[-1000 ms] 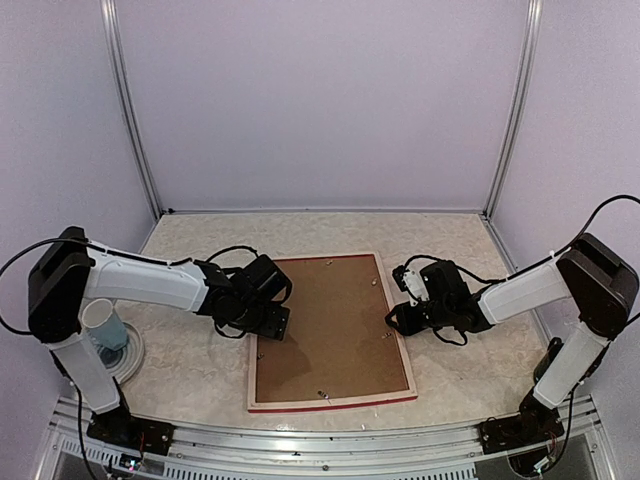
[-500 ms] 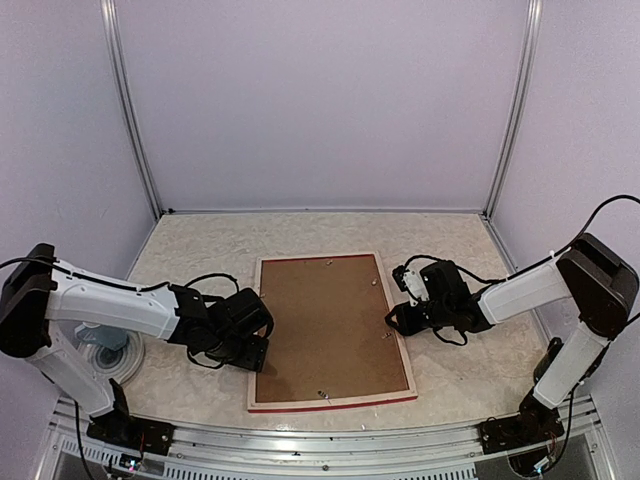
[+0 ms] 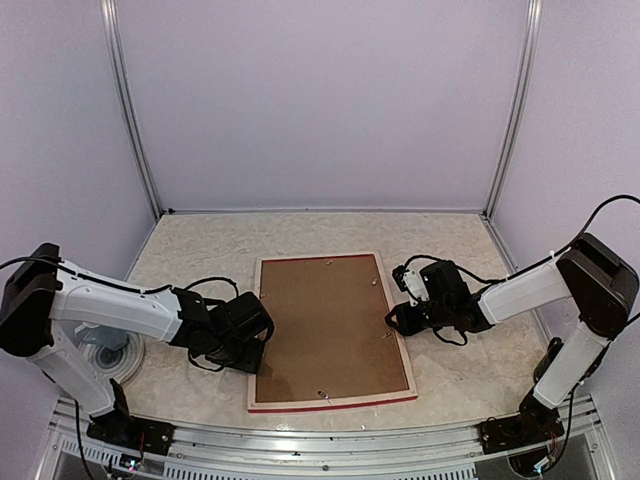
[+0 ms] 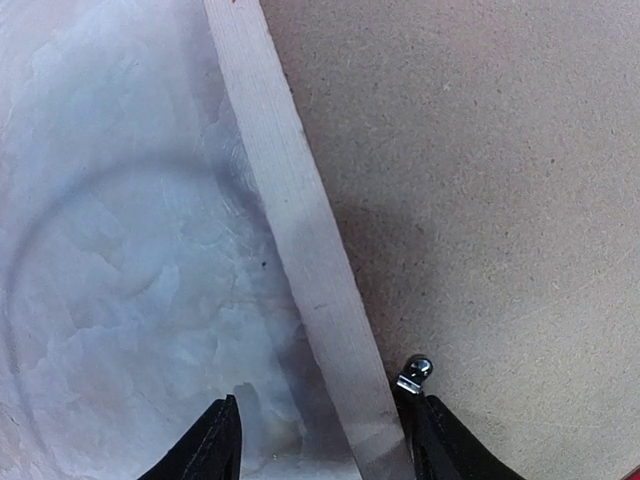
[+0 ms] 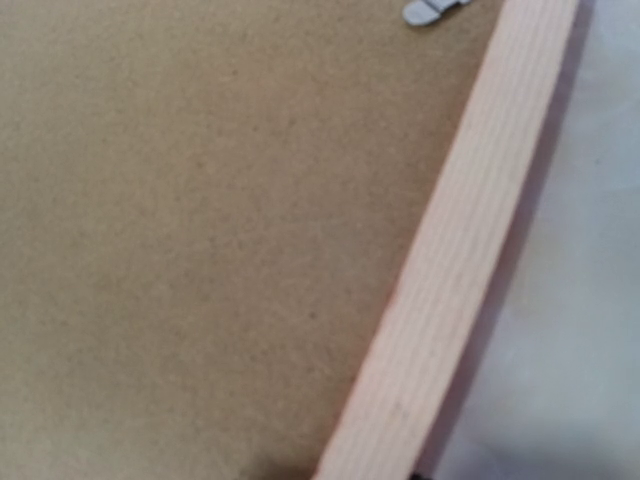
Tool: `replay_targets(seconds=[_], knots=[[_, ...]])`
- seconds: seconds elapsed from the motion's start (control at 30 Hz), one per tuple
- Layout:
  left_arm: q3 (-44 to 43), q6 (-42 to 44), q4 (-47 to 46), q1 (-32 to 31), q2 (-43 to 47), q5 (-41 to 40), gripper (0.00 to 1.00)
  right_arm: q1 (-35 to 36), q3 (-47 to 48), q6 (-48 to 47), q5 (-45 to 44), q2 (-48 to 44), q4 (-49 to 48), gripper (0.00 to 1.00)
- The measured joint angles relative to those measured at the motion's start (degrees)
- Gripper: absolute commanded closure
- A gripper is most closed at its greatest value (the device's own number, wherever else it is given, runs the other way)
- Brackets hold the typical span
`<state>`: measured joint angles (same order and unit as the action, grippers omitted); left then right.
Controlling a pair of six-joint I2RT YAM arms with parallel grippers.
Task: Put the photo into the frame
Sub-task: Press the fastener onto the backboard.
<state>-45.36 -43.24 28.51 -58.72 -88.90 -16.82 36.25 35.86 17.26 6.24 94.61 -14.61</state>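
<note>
At L wrist cam only: L gripper (image 4: 322, 420) astride frame (image 4: 290, 220) rail.

Frame (image 3: 335, 402) is laid flat at centre, filled by backing panel (image 3: 325, 325); room above it is unobstructed. Its left rail is straddled by left gripper (image 3: 250, 355), and its right rail is met by right gripper (image 3: 395, 318). Both side strips are crossed by arms. Open tabletop (image 3: 300, 235) is seen at upper centre, bounded by walls (image 3: 320, 100).
</note>
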Motion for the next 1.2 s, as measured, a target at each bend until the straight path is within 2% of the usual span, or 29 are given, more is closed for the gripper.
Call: replay_targets(seconds=[0.33,0.6,1.2], knots=[[-0.1,0.3,-1.6,0.0,-0.8,-0.3,0.43,0.0,0.0,0.0,0.0,0.0,0.0,0.65],[-0.8,1.2,-3.0,0.0,-1.8,-0.6,0.61,0.0,0.0,0.0,0.0,0.0,0.0,0.65],[-0.9,1.7,-2.0,-0.2,-1.1,0.5,0.74,0.0,0.0,0.0,0.0,0.0,0.0,0.66]])
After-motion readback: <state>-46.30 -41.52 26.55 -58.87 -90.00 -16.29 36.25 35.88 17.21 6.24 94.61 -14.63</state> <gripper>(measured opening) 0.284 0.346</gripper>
